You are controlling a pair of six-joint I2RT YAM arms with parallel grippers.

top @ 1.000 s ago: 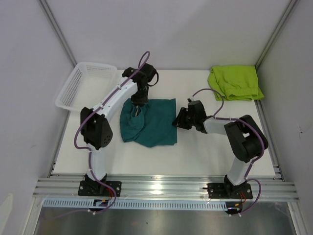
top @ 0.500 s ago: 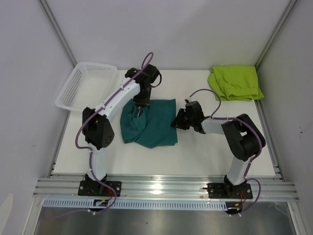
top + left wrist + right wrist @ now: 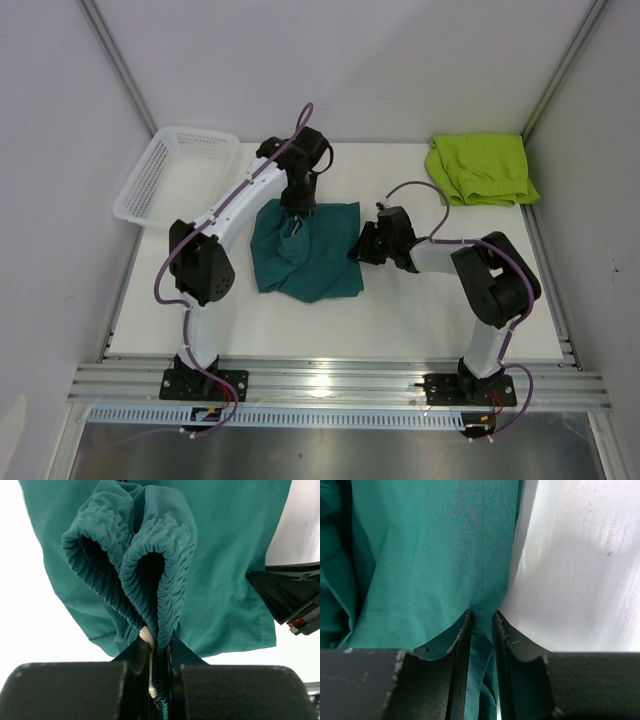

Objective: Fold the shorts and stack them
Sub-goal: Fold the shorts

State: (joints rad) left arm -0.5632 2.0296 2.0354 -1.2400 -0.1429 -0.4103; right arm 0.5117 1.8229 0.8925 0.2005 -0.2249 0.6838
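table (image 3: 400, 320): we found both pairs on it, well apart; nothing was stacked yet.
basket (image 3: 150, 190): it leaned at the far left corner.
teal shorts (image 3: 325, 265): they lay near the middle of the table, a little toward the left edge, partly spread and rumpled. We judged the fold as only begun. Their long axis seemed to run left to right, with one end gathered and raised on the left and the other pointing at the right edge.
green shorts (image 3: 480, 168): they sat in the far right corner as a loose bundle, long axis along the far edge. We judged them roughly folded and waiting for the stack.
left gripper (image 3: 159, 642): its jaws were pinched tight on the waistband (image 3: 150, 580) and drawstring (image 3: 146, 636) of the teal shorts.
right gripper (image 3: 481, 617): it sat low at the right side of the teal shorts, jaws nearly together, with the hem (image 3: 481, 640) caught between them.
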